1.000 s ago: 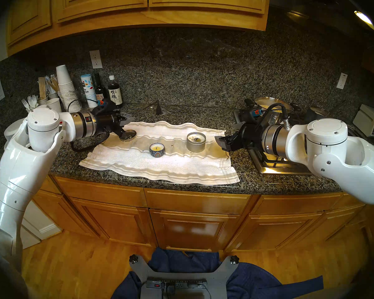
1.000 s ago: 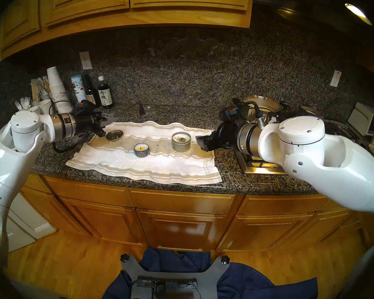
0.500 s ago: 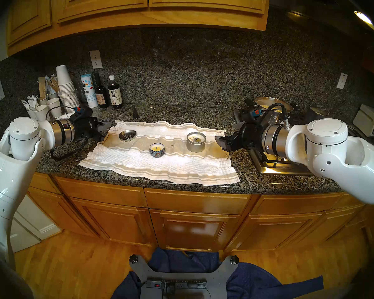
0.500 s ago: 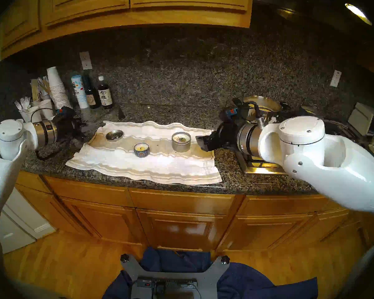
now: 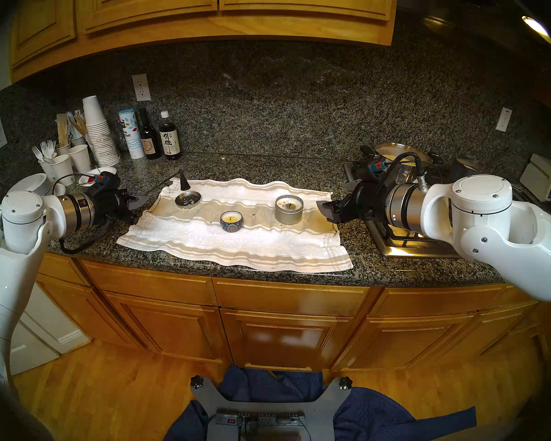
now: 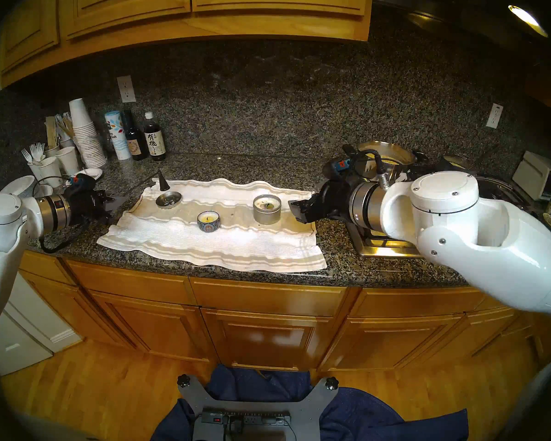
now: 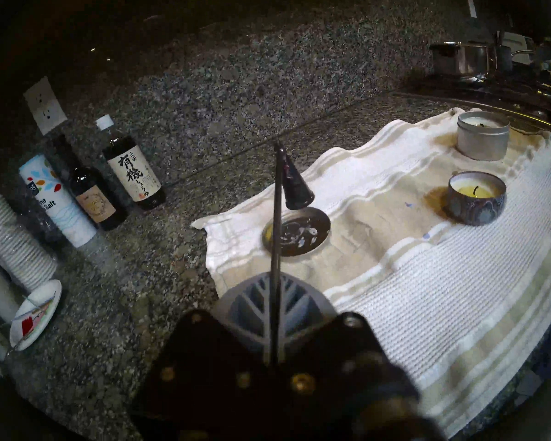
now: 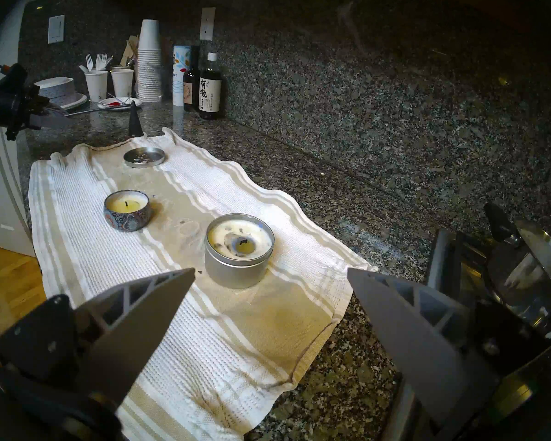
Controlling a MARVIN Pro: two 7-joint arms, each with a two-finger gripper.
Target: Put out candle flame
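Note:
My left gripper (image 5: 138, 200) is shut on the thin rod of a black candle snuffer. The snuffer's cone (image 5: 184, 184) (image 7: 295, 189) hangs just past the far edge of a loose tin lid (image 5: 187, 199) at the towel's back left corner. A small blue patterned candle tin (image 5: 231, 221) (image 8: 126, 209) stands mid-towel, and a larger silver candle tin (image 5: 289, 209) (image 8: 238, 254) stands to its right. Both wicks look dark, and I see no flame on either. My right gripper (image 8: 270, 270) is open and empty, just right of the silver tin.
The white striped towel (image 5: 236, 249) covers the middle of the granite counter. Bottles (image 5: 170, 141), a salt canister and stacked paper cups (image 5: 99, 135) stand at the back left. The stove with a steel pot (image 5: 401, 157) sits behind my right arm.
My left arm has drawn back to the left with the snuffer. Its cone has come from behind the towel's middle to the towel's back left corner, by the lid. The right arm has not moved.

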